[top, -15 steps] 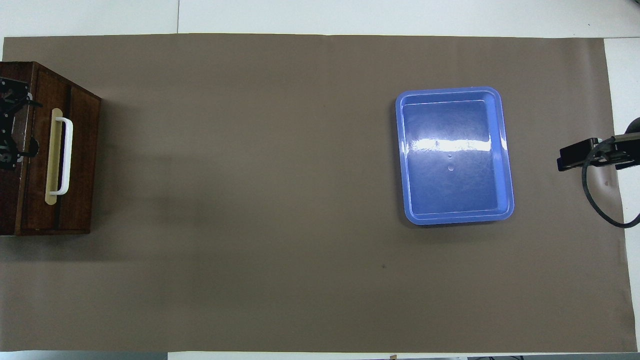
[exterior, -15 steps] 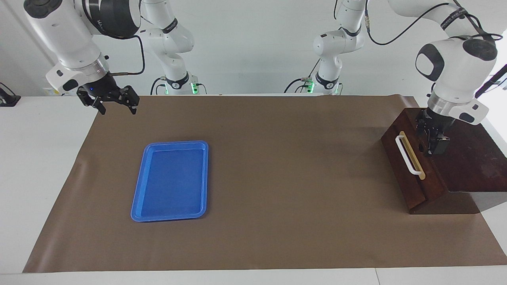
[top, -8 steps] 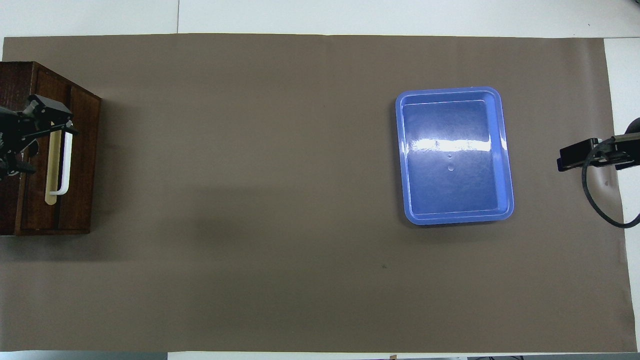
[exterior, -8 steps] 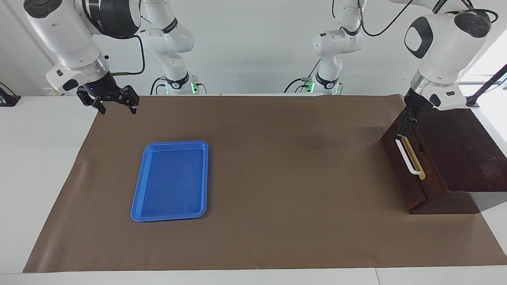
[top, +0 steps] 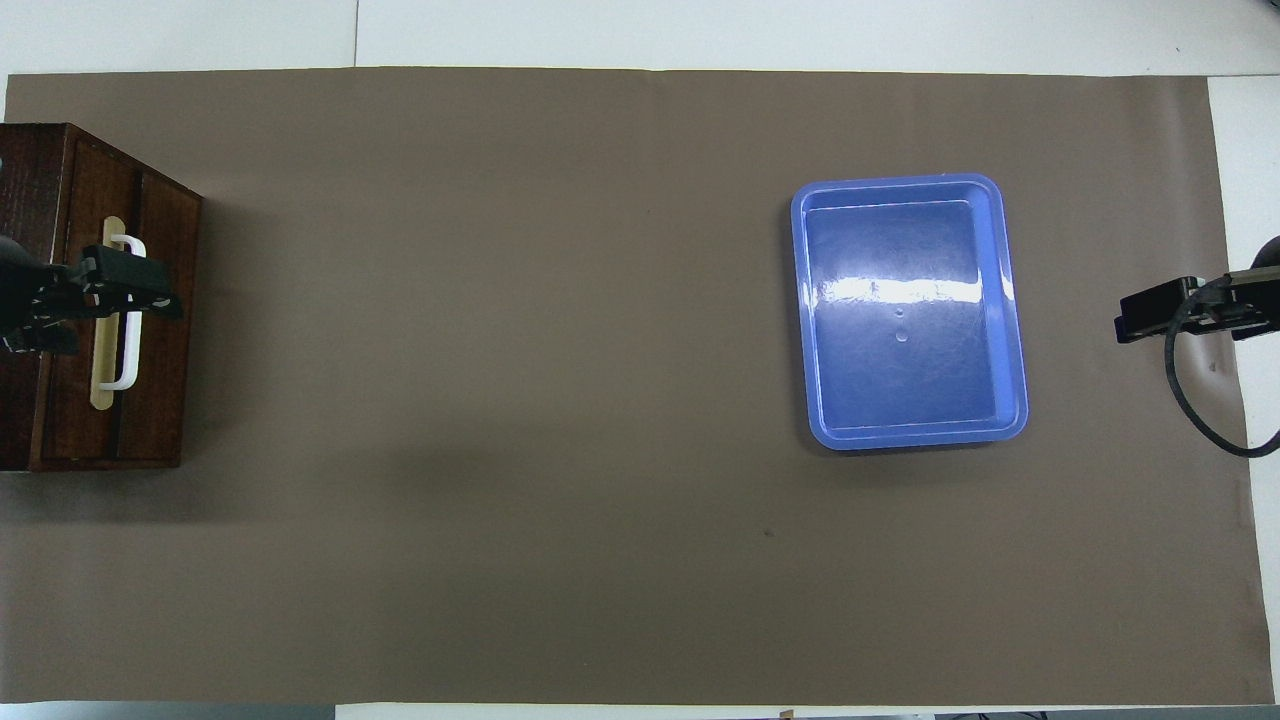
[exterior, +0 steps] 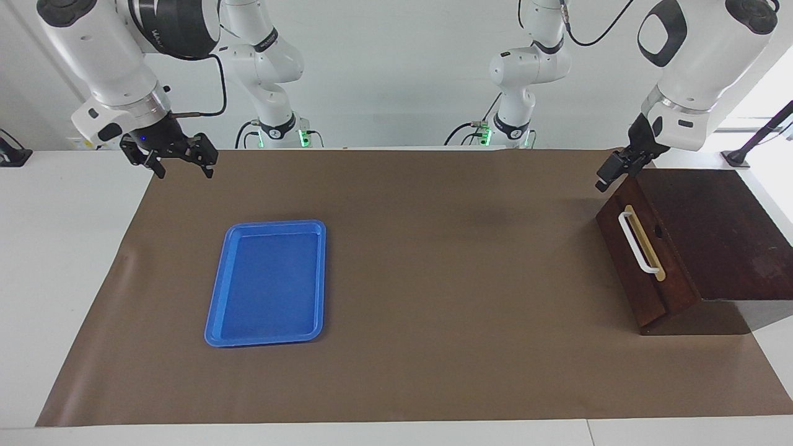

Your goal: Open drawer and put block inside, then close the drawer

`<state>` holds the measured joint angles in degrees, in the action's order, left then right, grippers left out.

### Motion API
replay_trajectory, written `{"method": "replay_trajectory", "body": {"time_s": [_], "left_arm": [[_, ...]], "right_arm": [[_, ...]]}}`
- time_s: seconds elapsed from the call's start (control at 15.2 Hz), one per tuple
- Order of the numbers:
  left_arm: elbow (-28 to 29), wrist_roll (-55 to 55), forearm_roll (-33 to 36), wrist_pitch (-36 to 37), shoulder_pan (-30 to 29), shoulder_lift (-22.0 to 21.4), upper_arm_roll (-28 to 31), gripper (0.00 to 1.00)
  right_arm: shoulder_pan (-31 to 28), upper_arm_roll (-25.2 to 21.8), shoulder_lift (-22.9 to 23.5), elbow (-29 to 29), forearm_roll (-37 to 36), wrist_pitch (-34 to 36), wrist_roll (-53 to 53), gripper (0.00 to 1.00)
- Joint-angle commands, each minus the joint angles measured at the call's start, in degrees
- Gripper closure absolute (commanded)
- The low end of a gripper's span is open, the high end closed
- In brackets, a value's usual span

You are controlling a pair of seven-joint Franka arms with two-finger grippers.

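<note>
The drawer (exterior: 638, 263) looks stiff and heavy; pull its handle (exterior: 638, 243). Left gripper (exterior: 610, 168) and right gripper (exterior: 179, 162): jaws open, empty.

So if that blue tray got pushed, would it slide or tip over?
The blue tray would probably slide: it lies flat and low on the brown paper, so tipping looks unlikely. Its glossy, thin-walled look suggests light plastic, likely easy to shove. Pushed at a corner, it might spin.

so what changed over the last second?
The left gripper rose from the top of the drawer, just past its white handle, and now hangs above the drawer's front edge, open and empty. The drawer stays shut; the blue tray and the waiting right gripper have not moved. No block is in sight.
</note>
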<state>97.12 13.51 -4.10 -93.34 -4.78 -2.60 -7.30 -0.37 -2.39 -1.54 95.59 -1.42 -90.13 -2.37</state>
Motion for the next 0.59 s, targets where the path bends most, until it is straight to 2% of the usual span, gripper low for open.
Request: {"method": "replay_trajectory", "body": {"time_s": [0.0, 0.33, 0.53], "left_arm": [[-0.52, -6.20, -0.64, 3.33, 0.83, -0.65, 1.32, 0.00], [-1.40, -13.13, 1.73, 3.69, 4.60, -0.39, 2.81, 0.00], [-3.16, -13.42, 1.38, 5.10, 5.57, -0.39, 4.13, 0.00]], "right_arm": [[-1.12, 0.72, -0.66, 0.39, -0.07, 0.22, -0.45, 0.00], [-1.12, 0.63, -0.84, 0.57, -0.07, 0.22, -0.18, 0.00], [-1.12, 0.72, -0.75, 0.65, -0.07, 0.22, -0.27, 0.00]]}}
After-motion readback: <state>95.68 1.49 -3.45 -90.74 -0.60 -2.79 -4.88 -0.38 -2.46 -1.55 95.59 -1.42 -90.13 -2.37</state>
